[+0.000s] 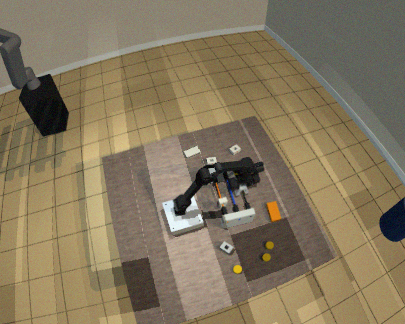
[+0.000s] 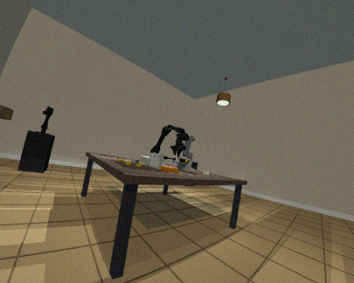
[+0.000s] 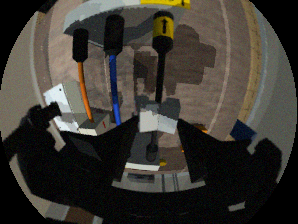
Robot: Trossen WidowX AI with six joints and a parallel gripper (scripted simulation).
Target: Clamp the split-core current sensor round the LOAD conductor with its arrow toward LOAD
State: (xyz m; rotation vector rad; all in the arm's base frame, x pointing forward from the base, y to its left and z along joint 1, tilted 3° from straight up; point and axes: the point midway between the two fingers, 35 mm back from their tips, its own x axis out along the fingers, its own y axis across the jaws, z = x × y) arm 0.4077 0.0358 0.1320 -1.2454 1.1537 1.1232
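The current sensor [image 3: 149, 121] [image 1: 242, 190] is a small grey and white block in two halves. In the wrist view it sits at the black LOAD conductor [image 3: 160, 80], which runs in above it and out below it. A small gap shows between the halves; whether they are latched cannot be told. My gripper [image 3: 158, 120] is shut on the sensor, one finger on each side. The conductor's yellow sleeve [image 3: 163, 29] bears an arrow pointing to the terminal housing [image 3: 135, 17] [image 1: 239, 218]. The LOAD marker [image 3: 162, 2] is cut off at the top edge. The sensor's arrow is not visible.
A blue conductor [image 3: 114, 85] [image 1: 230, 190] and an orange conductor [image 3: 85, 90] [image 1: 218, 190] run beside the black one. A white block [image 3: 94, 125] [image 1: 223, 201] sits at the orange one. An orange box [image 1: 273, 211] and yellow discs [image 1: 269, 245] lie on the table.
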